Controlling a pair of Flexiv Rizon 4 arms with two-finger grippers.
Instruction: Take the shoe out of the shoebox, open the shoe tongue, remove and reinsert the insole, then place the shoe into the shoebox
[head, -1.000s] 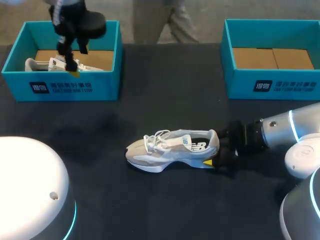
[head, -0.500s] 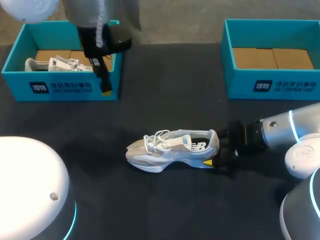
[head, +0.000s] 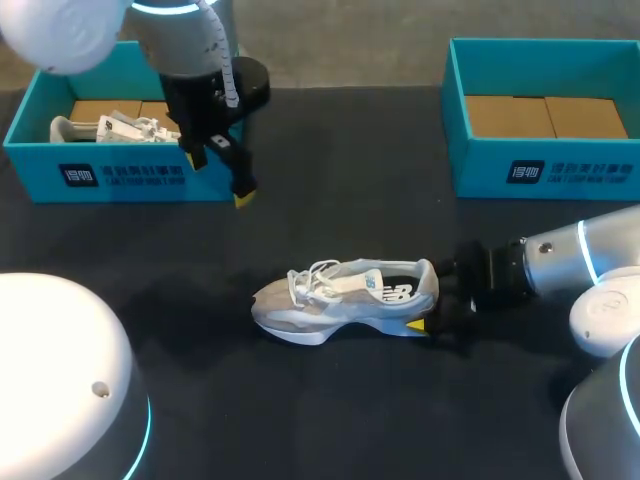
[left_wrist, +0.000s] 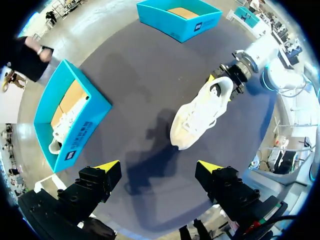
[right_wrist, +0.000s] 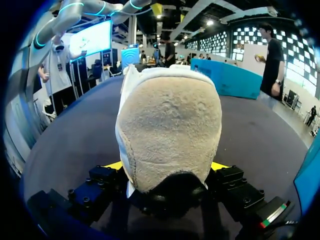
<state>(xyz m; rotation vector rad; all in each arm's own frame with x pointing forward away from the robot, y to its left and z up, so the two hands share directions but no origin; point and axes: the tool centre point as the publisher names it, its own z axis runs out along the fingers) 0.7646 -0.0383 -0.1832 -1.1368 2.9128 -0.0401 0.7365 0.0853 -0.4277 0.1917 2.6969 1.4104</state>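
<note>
Shoe (head: 345, 298) is out of both boxes, upright on its sole mid-desk (head: 350, 180). The toe points to my left side and the heel to my right.

Look: low runner with a white/cream upper and light grey-beige panels. White laces are threaded, with the ends lying loose over the tongue. A dark insole shows inside the collar, over a thick white sole. From the right wrist view the heel is a tan, suede-like patch with a white stitched border.

Right tool (right_wrist: 167, 167): fingers straddle the heel, one yellow tip on each side and pressed against it, so it is clamped on the shoe at about heel width. In the head view only the near tip shows, low by the sole.

Left tool (left_wrist: 157, 166): fingers spread wide with nothing between them. It hangs above the desk just in front of the left shoebox (head: 120, 170), well apart from the shoe.

The left shoebox has a second shoe (head: 115, 128) lying in it on the brown cardboard base. The right shoebox (head: 545, 165) shows only its brown cardboard base.
</note>
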